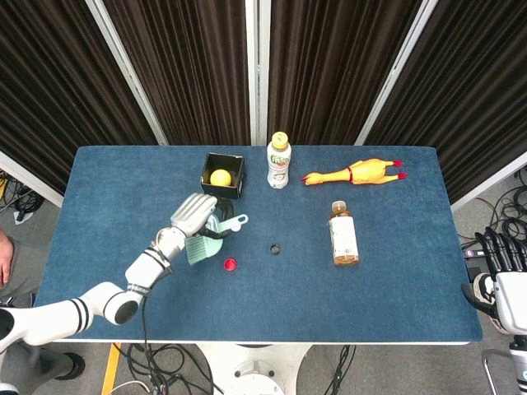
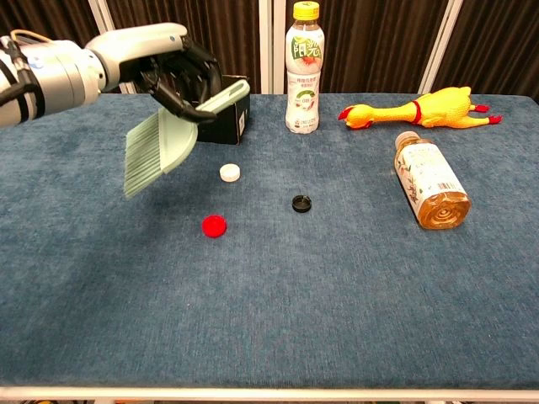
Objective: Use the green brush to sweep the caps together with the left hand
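Observation:
My left hand [image 2: 173,74] [image 1: 193,214] grips the handle of the green brush [image 2: 160,150] [image 1: 202,245] and holds it off the table, bristles tilted down to the left. Below it lie a white cap [image 2: 230,172], a red cap [image 2: 214,225] [image 1: 230,264] and, further right, a black cap [image 2: 302,202] [image 1: 275,248], each apart from the others. My right hand [image 1: 500,263] hangs off the table's right edge with its fingers apart, holding nothing.
A black box [image 2: 212,107] with a yellow ball [image 1: 219,177] stands just behind the brush. Further back right are an upright drink bottle [image 2: 304,67], a rubber chicken [image 2: 419,109] and a tea bottle [image 2: 429,178] lying on its side.

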Robot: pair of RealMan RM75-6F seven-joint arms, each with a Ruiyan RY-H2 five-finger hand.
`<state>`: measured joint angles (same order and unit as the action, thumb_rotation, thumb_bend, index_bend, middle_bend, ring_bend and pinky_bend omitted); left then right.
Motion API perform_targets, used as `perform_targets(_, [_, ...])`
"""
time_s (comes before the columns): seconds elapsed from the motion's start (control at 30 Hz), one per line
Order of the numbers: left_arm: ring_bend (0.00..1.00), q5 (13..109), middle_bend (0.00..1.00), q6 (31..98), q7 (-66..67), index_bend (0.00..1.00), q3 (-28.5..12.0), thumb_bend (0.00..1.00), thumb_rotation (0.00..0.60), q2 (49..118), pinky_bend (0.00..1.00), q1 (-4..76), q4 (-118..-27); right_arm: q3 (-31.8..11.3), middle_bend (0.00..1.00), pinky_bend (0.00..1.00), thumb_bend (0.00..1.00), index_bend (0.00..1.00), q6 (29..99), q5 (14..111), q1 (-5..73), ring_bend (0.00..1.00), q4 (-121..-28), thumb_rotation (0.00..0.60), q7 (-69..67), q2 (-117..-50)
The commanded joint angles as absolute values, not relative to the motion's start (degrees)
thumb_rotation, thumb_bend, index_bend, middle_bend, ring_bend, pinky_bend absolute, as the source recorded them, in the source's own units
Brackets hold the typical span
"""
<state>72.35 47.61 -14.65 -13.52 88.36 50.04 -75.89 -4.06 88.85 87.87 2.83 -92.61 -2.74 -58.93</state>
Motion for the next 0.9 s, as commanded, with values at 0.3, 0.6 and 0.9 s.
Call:
perform_targets(0.3, [0.40, 88.28, 0.60, 46.80, -53.96, 0.53, -8.21, 0.38, 0.600, 102.35, 0.47, 55.11, -44.22, -3.77, 0.00, 0.00, 0.15, 0.00, 88.83, 87.35, 2.16, 0.00, -93.19, 0.600, -2.70, -58.49])
perform_targets(0.6, [0.40, 92.31, 0.60, 48.61, -61.92, 0.53, -4.67, 0.38, 0.600, 110.10, 0.47, 59.39, -29.49, -3.64, 0.00, 0.00, 0.15, 0.00, 90.14, 88.21, 1.39, 0.00, -95.49, 0.600, -1.45, -56.68])
perform_targets(0.9, [0.40, 94.27, 0.60, 48.14, -66.08, 0.54, -1.43, 0.39, 0.600, 114.32, 0.47, 62.21, -20.80, -3.89, 0.00, 0.00, 0.15, 0.00, 90.80, 87.88, 0.85, 0.00, -98.41, 0.600, 1.13, -55.18])
